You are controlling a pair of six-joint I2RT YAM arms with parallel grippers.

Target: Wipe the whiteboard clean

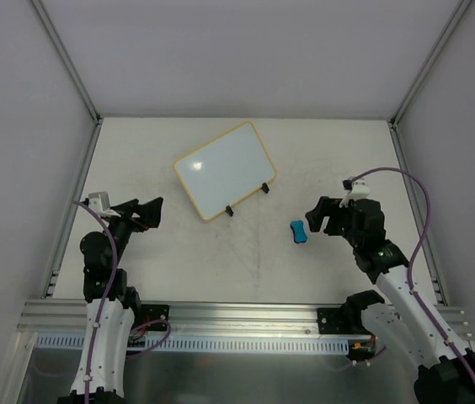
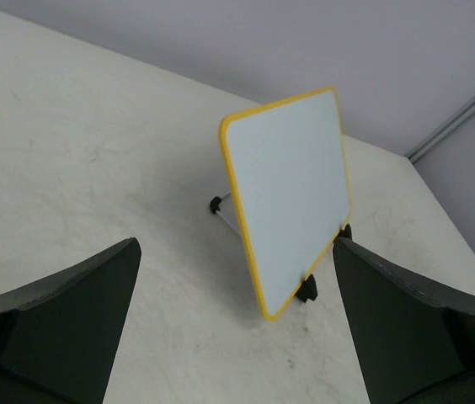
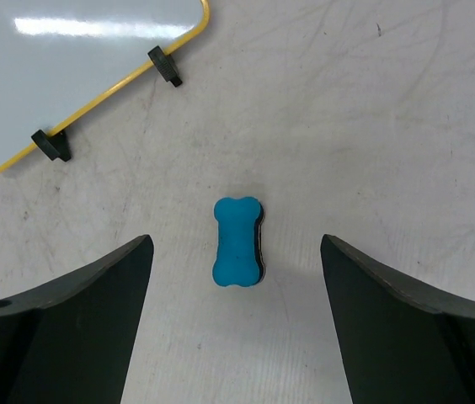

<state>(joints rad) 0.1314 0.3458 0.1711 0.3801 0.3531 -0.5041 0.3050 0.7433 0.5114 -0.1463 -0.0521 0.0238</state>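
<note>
Top external view gives us an off-white, scuffed table boxed in by pale grey walls on three sides, with an aluminium rail along its near edge. We see the whiteboard propped aslant by the middle of the far edge, its black clip feet on the side facing us. A blue eraser lies apart from it, nearer the right edge. Our left gripper hangs by the left edge, and our right gripper sits just beside the eraser. Left wrist view shows us both fingers spread wide, gripping nothing, with the whiteboard standing beyond them. Right wrist view shows us the fingers parted, with the eraser flat on the table between them, touched by neither.
</note>
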